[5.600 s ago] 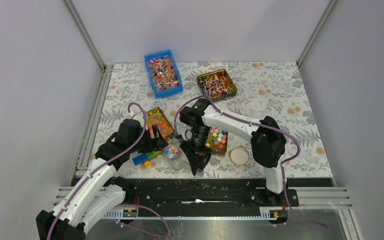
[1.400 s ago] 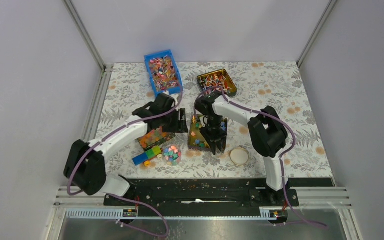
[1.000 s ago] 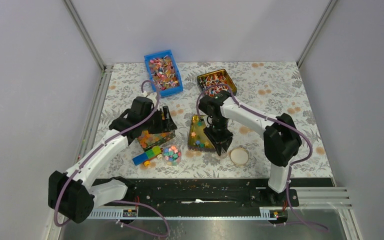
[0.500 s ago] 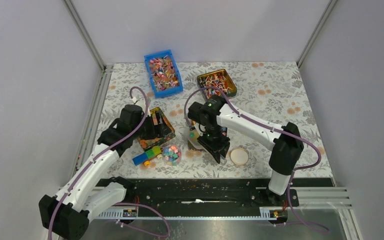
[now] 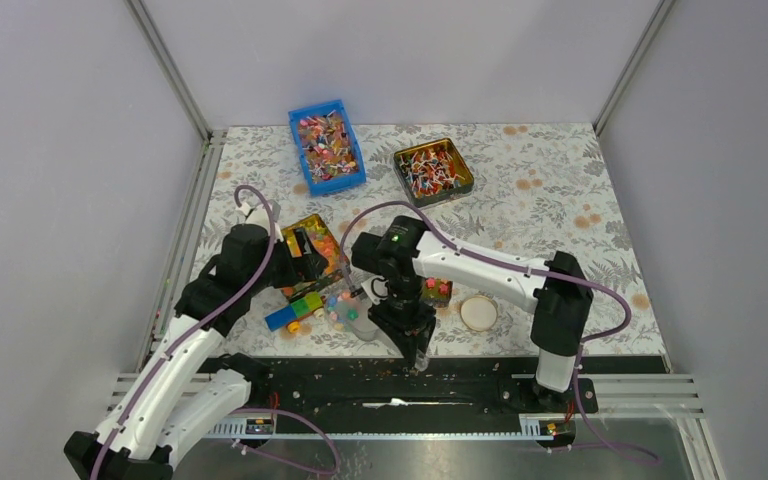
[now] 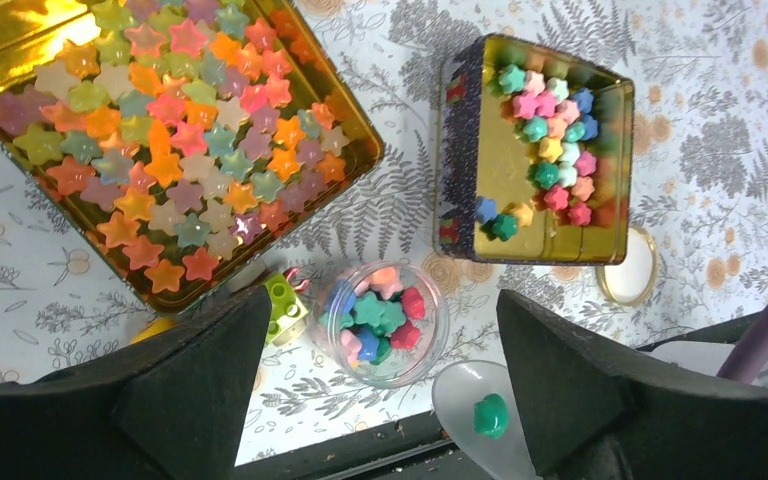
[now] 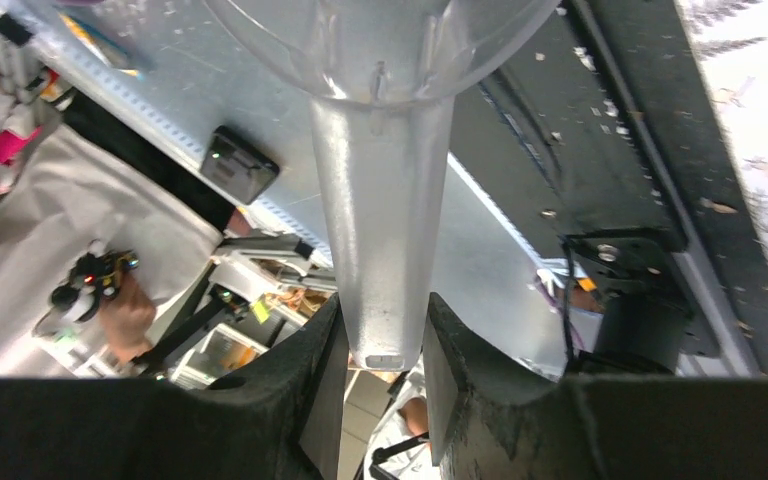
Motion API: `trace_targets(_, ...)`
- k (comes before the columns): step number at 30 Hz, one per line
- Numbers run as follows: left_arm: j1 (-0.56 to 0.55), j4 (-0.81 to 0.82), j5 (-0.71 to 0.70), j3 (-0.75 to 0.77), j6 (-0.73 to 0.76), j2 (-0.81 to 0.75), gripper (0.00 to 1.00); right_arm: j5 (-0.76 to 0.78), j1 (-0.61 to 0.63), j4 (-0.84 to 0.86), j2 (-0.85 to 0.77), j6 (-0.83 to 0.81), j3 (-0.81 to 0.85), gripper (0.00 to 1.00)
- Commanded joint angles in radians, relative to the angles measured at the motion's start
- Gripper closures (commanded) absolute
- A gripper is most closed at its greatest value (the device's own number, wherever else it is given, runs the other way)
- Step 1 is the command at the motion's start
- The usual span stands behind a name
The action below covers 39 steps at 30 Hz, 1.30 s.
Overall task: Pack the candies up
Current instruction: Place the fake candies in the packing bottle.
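The candies (image 6: 552,140) are small coloured flower shapes in a little gold tin (image 6: 460,150). More of them lie in a clear round jar (image 6: 380,322). One green candy (image 6: 490,414) rests in the bowl of a translucent spoon (image 6: 470,385) just beside the jar, over the table's near edge. My right gripper (image 7: 380,310) is shut on the spoon's handle (image 7: 380,230); in the top view it (image 5: 412,345) hangs right of the jar (image 5: 346,310). My left gripper (image 6: 382,310) is open, hovering above the big gold tray with nothing between its fingers.
A big gold tray (image 6: 355,150) of translucent star pieces lies left of the tin. Toy bricks (image 5: 295,312) sit by the jar, and a round lid (image 5: 478,312) lies to the right. A blue bin (image 5: 326,145) and a tin of wrapped sweets (image 5: 433,170) stand at the back.
My right gripper carried the spoon from the small tin toward the near edge, beside the jar. My left arm rose a little and its jaws opened wider.
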Motion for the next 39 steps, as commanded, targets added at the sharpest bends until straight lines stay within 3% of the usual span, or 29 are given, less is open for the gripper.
trace_targets(1, 0.006, -0.034, -0.03, -0.027, 0.008, -0.021, 0.13, -0.173, 0.008, 0.072, 0.009, 0.043, -0.037, 1.0)
trace_targets(14, 0.006, -0.056, -0.01, -0.11, -0.085, -0.159, 0.12, -0.309, -0.001, 0.195, 0.084, 0.111, -0.078, 1.0)
trace_targets(29, 0.006, -0.028, 0.031, -0.091, -0.074, -0.108, 0.12, -0.349, -0.083, 0.252, 0.075, 0.116, -0.11, 1.0)
trace_targets(39, 0.006, -0.015, 0.045, -0.089, -0.065, -0.087, 0.11, -0.487, -0.116, 0.353, 0.076, 0.166, -0.202, 1.0)
